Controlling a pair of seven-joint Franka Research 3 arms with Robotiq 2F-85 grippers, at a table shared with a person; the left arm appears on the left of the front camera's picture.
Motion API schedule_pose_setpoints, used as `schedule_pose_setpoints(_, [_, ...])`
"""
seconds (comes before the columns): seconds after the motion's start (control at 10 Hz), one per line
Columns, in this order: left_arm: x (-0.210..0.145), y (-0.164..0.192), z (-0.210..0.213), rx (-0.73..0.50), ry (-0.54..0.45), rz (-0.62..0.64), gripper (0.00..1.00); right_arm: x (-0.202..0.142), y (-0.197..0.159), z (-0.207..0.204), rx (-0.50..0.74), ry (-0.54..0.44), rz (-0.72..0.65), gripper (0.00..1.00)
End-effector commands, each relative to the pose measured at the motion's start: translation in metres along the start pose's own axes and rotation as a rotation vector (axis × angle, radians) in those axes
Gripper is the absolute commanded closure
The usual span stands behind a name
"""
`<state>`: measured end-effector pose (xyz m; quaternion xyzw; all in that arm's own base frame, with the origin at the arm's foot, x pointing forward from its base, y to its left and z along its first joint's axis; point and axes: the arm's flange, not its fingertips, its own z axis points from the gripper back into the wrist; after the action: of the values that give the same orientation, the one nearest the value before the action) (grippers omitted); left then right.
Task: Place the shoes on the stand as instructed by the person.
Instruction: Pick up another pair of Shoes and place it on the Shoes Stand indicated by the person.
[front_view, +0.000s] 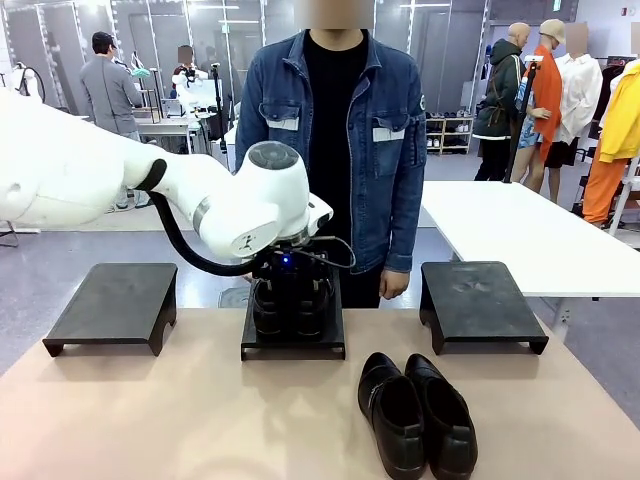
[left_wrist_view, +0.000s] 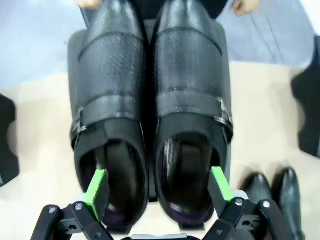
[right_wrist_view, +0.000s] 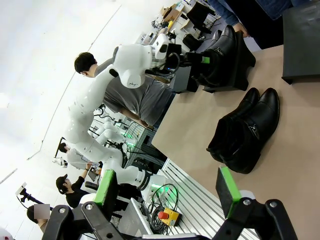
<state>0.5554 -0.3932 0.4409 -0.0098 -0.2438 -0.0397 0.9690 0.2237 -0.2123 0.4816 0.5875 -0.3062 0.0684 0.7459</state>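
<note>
We're at the middle stand (front_view: 292, 346), the one at the centre of the table's (front_view: 180, 420) far edge. The left arm (front_view: 100, 170) reaches in from the left side. Its left gripper (left_wrist_view: 157, 182) is down at the heel end of the first pair of shoes (left_wrist_view: 150, 90). That pair sits on the stand's top, the two shoes side by side and touching. Toes point to the stand's far edge and the person (front_view: 335, 130), heels lie at its near edge.

From the wrist we see the green pads (left_wrist_view: 96, 187) spread wide, one by the outer side of each shoe's opening. Nothing is pinched between them, so we call it released.

The second pair of shoes (front_view: 417, 415) lies on the table by the near edge, right of the middle, the two touching, toes toward the far edge. The left stand (front_view: 112, 300) and right stand (front_view: 480, 300) sit toward the far corners.

The right gripper (right_wrist_view: 167, 187) hangs with its fingers parted wide, gripping nothing, looking across the table. The person's hand (front_view: 396, 285) hangs just beyond the far edge, between the middle and right stands.
</note>
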Motion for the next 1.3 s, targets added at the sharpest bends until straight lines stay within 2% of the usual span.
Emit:
schedule_pose_setpoints(0.0, [-0.013,0.045,0.054,-0.075,0.145,-0.038,0.0,0.0,0.0,0.002,0.006,0.0,0.022,0.0])
schedule_pose_setpoints(0.2, [-0.033,0.101,0.096,-0.226,0.174,-0.043,0.0,0.0,0.0,0.002,0.006,0.0,0.022,0.0])
schedule_pose_setpoints(0.4, [-0.048,0.156,0.113,-0.363,0.19,-0.026,0.0,0.0,0.0,0.002,0.006,0.0,0.022,0.0])
schedule_pose_setpoints(0.6, [-0.068,0.222,0.126,-0.564,0.155,0.029,0.0,0.0,0.0,0.002,0.006,0.0,0.022,0.0])
schedule_pose_setpoints(0.9, [-0.109,0.33,0.133,-0.823,0.13,0.08,0.0,0.0,0.0,0.002,0.006,0.0,0.022,0.0])
schedule_pose_setpoints(1.2, [-0.163,0.441,0.117,-1.111,0.149,0.029,0.0,0.0,0.0,0.002,0.006,0.0,0.022,0.0])
